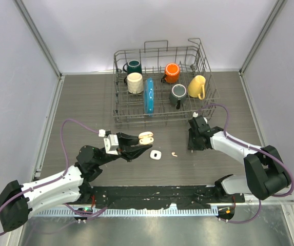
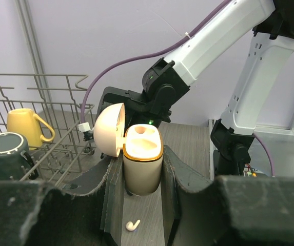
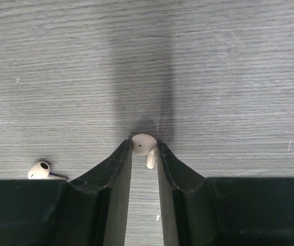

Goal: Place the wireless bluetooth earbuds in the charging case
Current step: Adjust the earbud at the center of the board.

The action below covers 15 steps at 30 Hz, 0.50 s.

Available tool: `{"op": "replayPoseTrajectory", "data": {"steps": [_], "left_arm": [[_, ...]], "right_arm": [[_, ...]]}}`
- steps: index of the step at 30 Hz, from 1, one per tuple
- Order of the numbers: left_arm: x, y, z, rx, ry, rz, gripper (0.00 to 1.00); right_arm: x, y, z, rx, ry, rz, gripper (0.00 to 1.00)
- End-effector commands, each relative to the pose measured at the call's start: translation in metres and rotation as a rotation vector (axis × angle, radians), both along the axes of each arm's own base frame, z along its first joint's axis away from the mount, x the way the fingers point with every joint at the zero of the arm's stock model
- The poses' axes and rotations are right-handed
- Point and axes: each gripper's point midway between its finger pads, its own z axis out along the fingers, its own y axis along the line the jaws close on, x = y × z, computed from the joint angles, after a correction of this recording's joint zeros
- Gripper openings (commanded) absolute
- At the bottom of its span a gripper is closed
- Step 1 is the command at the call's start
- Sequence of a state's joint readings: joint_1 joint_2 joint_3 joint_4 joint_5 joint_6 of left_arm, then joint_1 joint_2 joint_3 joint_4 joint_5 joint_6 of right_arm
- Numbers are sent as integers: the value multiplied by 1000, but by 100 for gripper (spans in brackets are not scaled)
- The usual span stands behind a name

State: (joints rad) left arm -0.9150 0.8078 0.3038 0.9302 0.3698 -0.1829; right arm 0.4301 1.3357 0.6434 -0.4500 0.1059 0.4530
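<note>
The earbud (image 3: 143,143) sits at the very tips of the right tool (image 3: 144,154), whose two fingers are drawn in against the bud's sides, with the short stem hanging down in the gap between them, low over the worktop (image 3: 229,66). That grip looks thin. The rounded bud is caught only by the finger ends, so it could squirt out forward or twist as it is raised, and a turned stem would not line up with its socket. A spare earbud (image 3: 39,170) lies on the worktop just beside the left finger, and a sideways drift of the tool could knock it away. The charging case (image 2: 142,177) is well apart from the held bud, clamped upright in the left tool (image 2: 142,160) with its lid (image 2: 109,129) swung open and a socket showing. The same spare earbud (image 2: 132,225) lies on the worktop below it. If the right tool pushes down off-centre, the case may tilt or slip in its clamp, or the lid may be pushed shut. The dish rack (image 1: 162,84) stands just behind both arms and could catch a high carry.
</note>
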Motion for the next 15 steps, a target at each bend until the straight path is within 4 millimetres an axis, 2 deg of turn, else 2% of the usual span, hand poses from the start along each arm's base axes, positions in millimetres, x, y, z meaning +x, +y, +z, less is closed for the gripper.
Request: {"op": "replayPoseTrajectory", "data": {"steps": [1,5,8,10,15], "left_arm": [[-2,3,11,-38,-23,6,0],[-1,3,11,-38,-21,7,0],[-1,4,12,-41,-23,12,0],[-1,4,12,-39,-22,12,0],[-1,4,11,-35,-22,13,0]], "right_arm": [[4,0,1,-2,4,-77,28],[0,0,-6,32,19,-201,20],[-2,-4,-11,34,17,-277,20],[-3,-3,-12,38,9,-281,29],[-2,-7,-4,23,-18,-266,41]]}}
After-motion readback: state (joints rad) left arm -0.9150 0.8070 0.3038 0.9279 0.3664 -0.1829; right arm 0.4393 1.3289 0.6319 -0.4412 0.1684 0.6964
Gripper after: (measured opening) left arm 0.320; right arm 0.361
